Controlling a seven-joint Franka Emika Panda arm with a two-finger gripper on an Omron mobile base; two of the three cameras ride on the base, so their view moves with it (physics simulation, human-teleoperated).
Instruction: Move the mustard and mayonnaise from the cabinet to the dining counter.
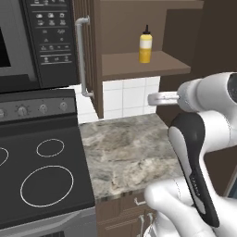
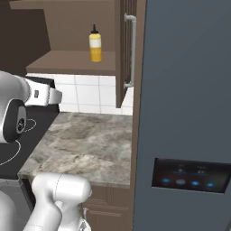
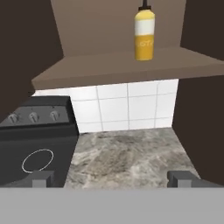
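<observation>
One slim yellow mustard (image 1: 145,46) bottle

The mustard (image 3: 144,36) loses the tip of its dark nozzle to the top edge of the hand view, and its label is too blurred to read. The cabinet (image 1: 139,28) is cut off above its shelf in both base views. The fingers (image 3: 43,178) show just their tips at the bottom. The robot arm hides the bench (image 1: 125,148) front corner in the left base view.

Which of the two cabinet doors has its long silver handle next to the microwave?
The left cabinet door, open beside the microwave. The other door stands against the grey fridge.
</observation>
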